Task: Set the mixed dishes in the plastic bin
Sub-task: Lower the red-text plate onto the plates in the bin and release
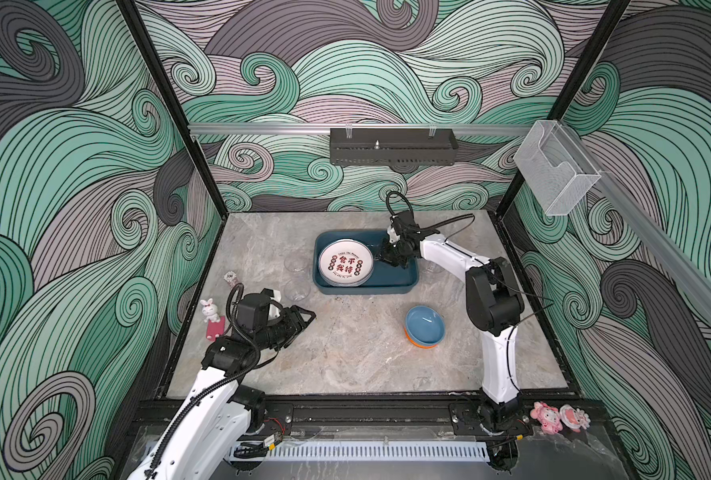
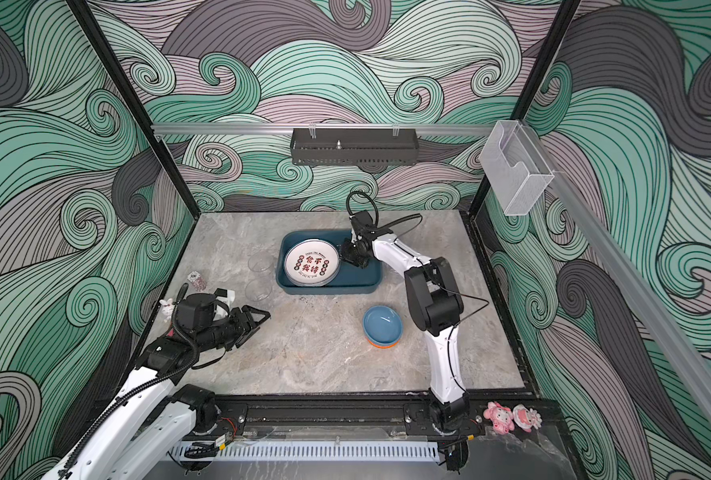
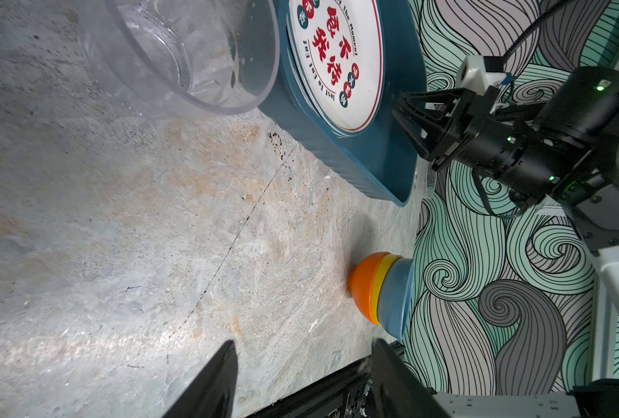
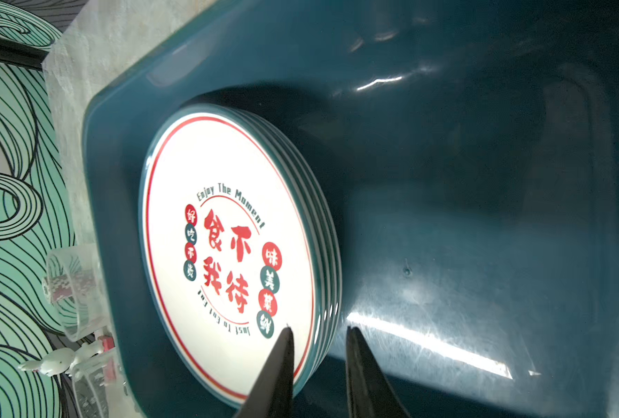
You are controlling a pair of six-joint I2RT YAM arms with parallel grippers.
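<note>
The teal plastic bin (image 1: 399, 283) (image 2: 364, 283) (image 4: 445, 181) sits mid-table and holds a stack of white printed plates (image 1: 345, 264) (image 2: 311, 262) (image 4: 228, 235) in its left half. My right gripper (image 1: 382, 258) (image 4: 319, 329) is inside the bin, slightly open, with its jaws astride the stack's right rim and a gap showing beside the rim. Nested blue, yellow and orange bowls (image 1: 424, 327) (image 3: 384, 289) stand in front of the bin. Left of the bin stand two clear tumblers (image 1: 295, 264) (image 1: 297, 289). My left gripper (image 1: 308, 318) (image 3: 304, 342) hovers open and empty near them.
A white rabbit figurine (image 1: 209, 309) and a stack of chips (image 1: 231, 277) sit at the table's left edge. On the back rail hangs a black perforated tray (image 1: 391, 147), and a white mesh basket (image 1: 557, 174) is mounted on the right rail. Black frame rails border the table.
</note>
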